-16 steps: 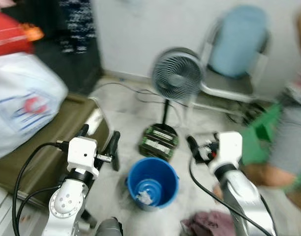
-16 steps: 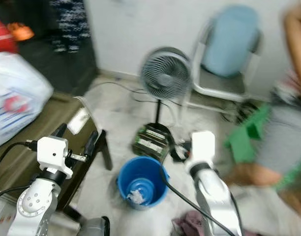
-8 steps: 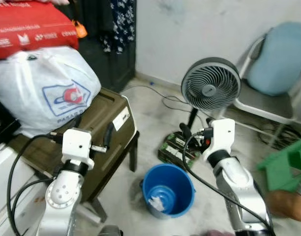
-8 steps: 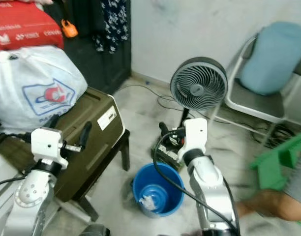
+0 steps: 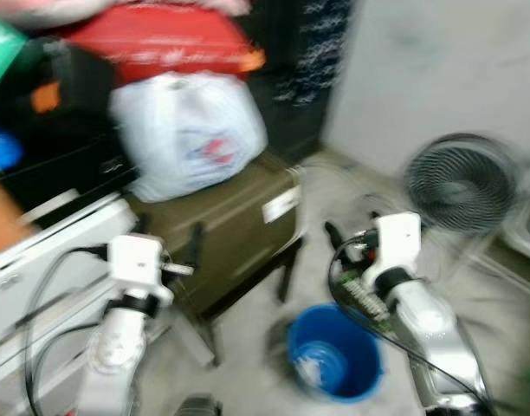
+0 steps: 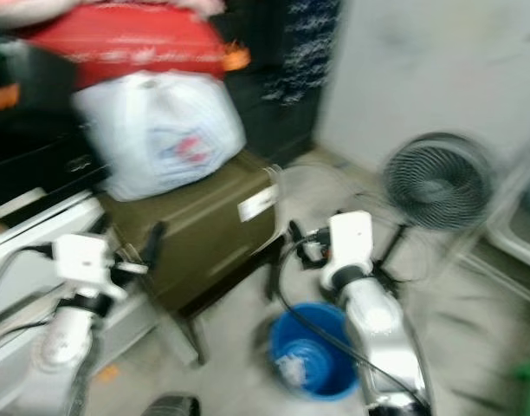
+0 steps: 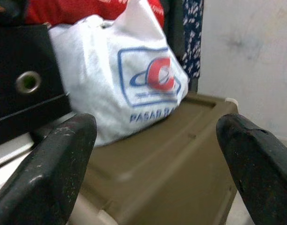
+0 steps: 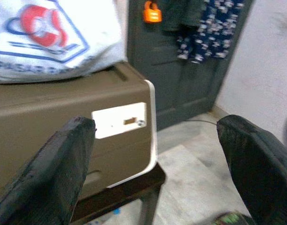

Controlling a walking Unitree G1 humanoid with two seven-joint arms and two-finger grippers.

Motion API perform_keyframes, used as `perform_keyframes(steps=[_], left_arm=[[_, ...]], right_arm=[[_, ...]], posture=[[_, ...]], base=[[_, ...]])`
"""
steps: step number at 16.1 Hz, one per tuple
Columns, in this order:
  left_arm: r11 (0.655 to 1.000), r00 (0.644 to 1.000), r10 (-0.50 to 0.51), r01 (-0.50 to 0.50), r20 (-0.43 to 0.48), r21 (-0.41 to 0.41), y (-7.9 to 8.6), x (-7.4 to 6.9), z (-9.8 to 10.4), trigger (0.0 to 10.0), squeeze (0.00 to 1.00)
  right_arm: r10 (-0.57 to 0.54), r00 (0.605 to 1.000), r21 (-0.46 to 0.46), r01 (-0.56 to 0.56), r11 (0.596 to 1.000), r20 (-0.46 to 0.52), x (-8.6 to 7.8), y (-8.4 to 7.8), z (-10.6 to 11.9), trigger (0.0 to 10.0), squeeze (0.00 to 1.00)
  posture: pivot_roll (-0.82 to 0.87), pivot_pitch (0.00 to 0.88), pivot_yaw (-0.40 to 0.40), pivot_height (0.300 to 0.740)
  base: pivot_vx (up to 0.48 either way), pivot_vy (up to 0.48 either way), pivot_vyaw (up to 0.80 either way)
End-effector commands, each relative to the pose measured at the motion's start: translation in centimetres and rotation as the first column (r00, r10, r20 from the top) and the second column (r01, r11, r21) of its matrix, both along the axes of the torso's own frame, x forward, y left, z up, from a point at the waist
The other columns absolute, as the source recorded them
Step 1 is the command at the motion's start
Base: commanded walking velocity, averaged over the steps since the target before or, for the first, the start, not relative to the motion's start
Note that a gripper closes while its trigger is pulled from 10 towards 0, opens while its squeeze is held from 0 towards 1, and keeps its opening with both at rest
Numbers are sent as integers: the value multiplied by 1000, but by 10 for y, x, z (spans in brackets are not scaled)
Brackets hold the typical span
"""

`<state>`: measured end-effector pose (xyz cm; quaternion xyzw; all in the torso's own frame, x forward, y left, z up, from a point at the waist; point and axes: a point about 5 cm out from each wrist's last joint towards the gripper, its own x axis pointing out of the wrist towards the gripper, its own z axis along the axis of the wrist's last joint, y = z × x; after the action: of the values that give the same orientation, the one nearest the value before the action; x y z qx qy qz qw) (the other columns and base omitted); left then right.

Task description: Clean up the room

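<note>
Grippers, left gripper (image 7: 153,154) and right gripper (image 8: 155,159), I hold raised with fingers apart and empty, free for pickups, facing the olive box (image 5: 226,221) under a white bag (image 5: 189,130), blue bucket (image 5: 334,362) on the floor between them.

Lighting: even, moderately bright indoor light; soft shadows. Both eye views: heavy motion blur throughout. Wrist views sharper; near black fingers (image 7: 49,173) out of focus.
</note>
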<state>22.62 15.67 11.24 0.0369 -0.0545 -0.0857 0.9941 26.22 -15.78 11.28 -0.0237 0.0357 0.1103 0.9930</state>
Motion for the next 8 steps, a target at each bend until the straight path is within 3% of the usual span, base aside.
perform_keyframes(steps=[1, 8], left_arm=[[1000, 1000, -9, 9, 24, 27, 0, 3, 5, 10000, 0], [999, 999, -21, 19, 25, 51, 1, 3, 6, 10000, 0]], right_arm=[[-3, 1000, 7, 3, 1000, 7, 2, 1, 2, 10000, 0], [12, 1000, -11, -12, 1000, 17, 3, 3, 2, 10000, 0]], posture=[[-24, 19, -72, 740], [-17, 22, -72, 740]], base=[[0, 0, 800], [0, 0, 800]])
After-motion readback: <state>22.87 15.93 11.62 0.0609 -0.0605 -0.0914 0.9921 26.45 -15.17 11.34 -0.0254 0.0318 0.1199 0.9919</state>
